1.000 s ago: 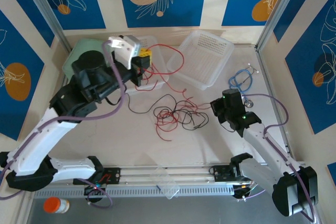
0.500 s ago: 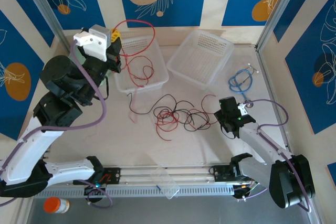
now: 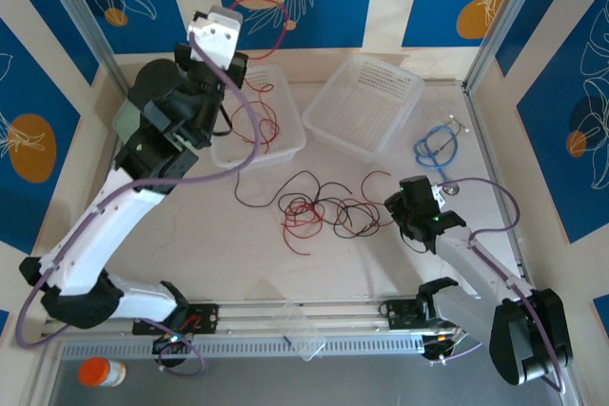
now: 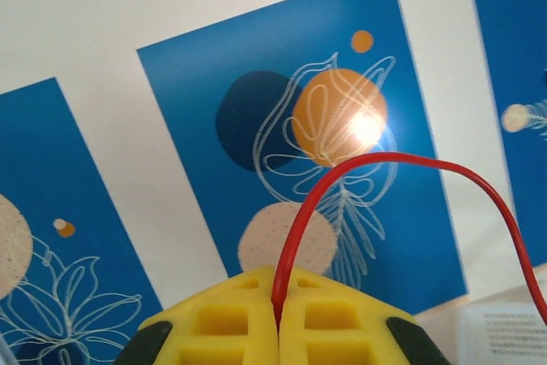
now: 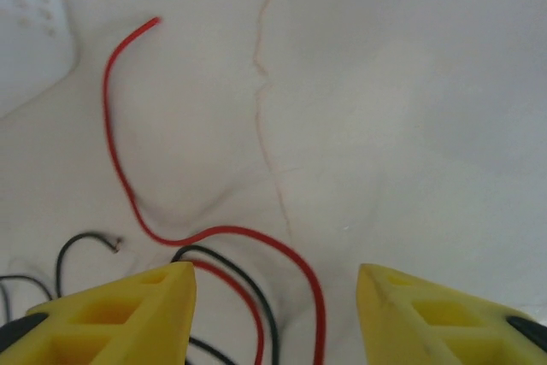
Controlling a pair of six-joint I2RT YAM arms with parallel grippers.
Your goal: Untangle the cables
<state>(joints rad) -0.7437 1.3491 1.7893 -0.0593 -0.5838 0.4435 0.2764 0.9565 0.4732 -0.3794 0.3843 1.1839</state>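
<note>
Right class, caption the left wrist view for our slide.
Left hand shut on a red cable arching before a blue patterned wall.

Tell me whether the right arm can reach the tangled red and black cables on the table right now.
Probably yes: the right gripper is open at the right edge of the cables, with strands lying between its jaws and nothing in the way.
</note>
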